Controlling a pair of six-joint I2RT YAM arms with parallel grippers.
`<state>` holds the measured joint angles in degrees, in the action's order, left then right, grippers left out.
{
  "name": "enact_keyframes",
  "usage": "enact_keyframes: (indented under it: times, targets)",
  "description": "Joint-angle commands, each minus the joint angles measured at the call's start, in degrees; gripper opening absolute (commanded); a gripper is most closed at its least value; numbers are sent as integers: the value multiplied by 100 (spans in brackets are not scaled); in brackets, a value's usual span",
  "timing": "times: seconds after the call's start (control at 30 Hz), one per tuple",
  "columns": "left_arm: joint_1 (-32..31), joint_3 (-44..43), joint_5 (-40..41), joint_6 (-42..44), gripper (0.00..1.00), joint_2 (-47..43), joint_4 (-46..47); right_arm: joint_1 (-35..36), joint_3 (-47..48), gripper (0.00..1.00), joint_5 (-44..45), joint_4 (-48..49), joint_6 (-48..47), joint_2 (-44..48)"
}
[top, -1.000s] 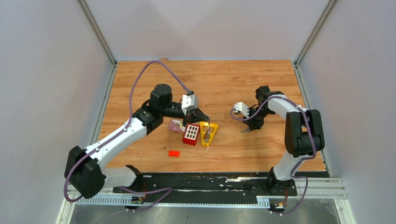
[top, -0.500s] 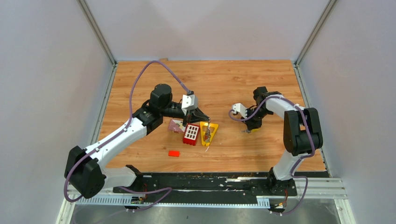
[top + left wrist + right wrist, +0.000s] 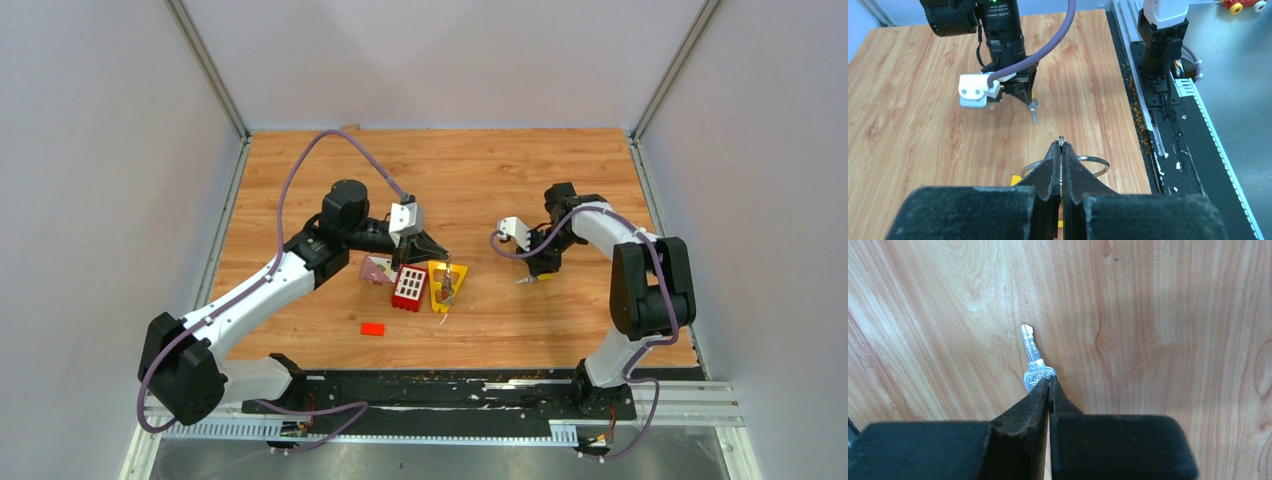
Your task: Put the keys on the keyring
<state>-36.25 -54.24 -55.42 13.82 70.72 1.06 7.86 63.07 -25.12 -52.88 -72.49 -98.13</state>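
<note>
My left gripper [image 3: 1061,145] is shut on the keyring [image 3: 1098,162], a thin silver wire ring whose arcs show on either side of the fingers. In the top view this gripper [image 3: 441,260] hovers over the yellow triangular frame [image 3: 452,272]. My right gripper [image 3: 1049,382] is nearly shut at the head of a silver key [image 3: 1032,355], whose blade points away, on the wood. In the top view the right gripper [image 3: 535,274] and key [image 3: 524,280] are right of centre. The left wrist view shows that key [image 3: 1034,116] lying by the right gripper, well ahead of the ring.
A red block with holes [image 3: 409,287] and a pink triangular piece [image 3: 377,268] lie beside the yellow frame. A small red block [image 3: 373,328] lies nearer the front edge. The black base rail [image 3: 450,390] runs along the near edge.
My right gripper has nearly closed at the head of the key. The left arm has not visibly moved.
</note>
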Motion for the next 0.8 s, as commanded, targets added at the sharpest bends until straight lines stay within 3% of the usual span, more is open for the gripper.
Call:
enact_keyframes:
  times: [0.0,0.27,0.77]
  targets:
    - [21,-122,-126,78,0,-67,220,5,10,7,-175,308,322,187]
    - [19,-120,-122,78,0,-71,240,-8,-295,26,81,841,637,224]
    - [21,-87,-124,116,0,-115,222,-223,-11,42,-235,16,-46,475]
